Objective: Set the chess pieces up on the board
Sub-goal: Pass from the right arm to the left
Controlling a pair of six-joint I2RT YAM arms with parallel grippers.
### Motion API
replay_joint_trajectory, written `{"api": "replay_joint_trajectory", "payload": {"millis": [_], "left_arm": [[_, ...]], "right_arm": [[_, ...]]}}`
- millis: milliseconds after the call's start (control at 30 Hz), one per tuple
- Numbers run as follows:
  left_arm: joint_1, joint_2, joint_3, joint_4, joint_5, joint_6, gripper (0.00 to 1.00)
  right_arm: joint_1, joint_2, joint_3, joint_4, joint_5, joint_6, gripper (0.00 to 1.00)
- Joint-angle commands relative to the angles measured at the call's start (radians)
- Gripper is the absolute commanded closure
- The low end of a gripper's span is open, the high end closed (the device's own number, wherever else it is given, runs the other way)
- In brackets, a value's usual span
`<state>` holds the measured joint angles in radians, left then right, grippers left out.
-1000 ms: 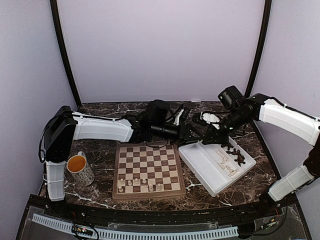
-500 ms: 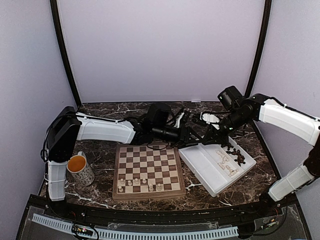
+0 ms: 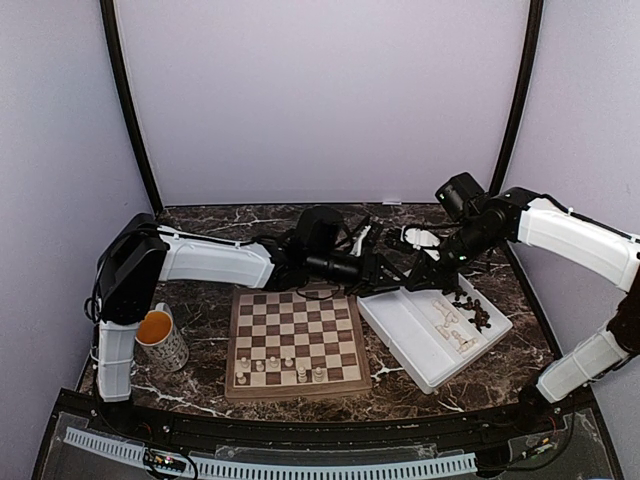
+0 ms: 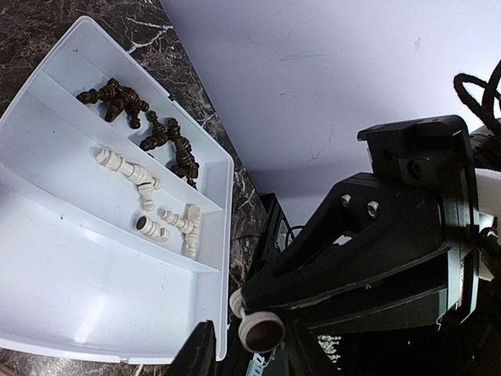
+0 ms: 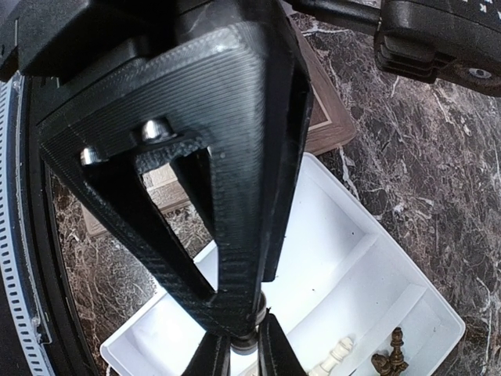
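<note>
The right tool [image 5: 241, 354] clenched a pale chess piece [image 4: 261, 330] in the air over the far edge of the white tray [image 3: 415, 345], beside the board [image 3: 296, 335]. The left tool [image 4: 250, 356] flanked the piece, parted, a gap showing.

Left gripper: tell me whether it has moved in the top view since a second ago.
Yes. The left gripper has edged rightward, toward the white tray, judged against the board, which lies unmoved.

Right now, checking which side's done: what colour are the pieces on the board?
Pale cream pieces; clearest in the top external view.
</note>
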<state>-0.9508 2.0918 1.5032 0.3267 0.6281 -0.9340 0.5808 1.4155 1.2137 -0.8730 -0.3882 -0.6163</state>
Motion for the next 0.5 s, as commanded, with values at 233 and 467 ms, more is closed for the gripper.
{"api": "replay_joint_trajectory", "payload": {"millis": [233,467], "left_arm": [[0.001,0.020,0.025,0.073,0.034,-0.032,0.82],[0.024,0.007,-0.034,0.222,0.055,-0.097,0.89]], "right_arm": [[0.016,-0.004,0.013,0.046,-0.028,0.004,0.87],[-0.025,-0.054,0.056,0.026,-0.057,0.028,0.75]]}}
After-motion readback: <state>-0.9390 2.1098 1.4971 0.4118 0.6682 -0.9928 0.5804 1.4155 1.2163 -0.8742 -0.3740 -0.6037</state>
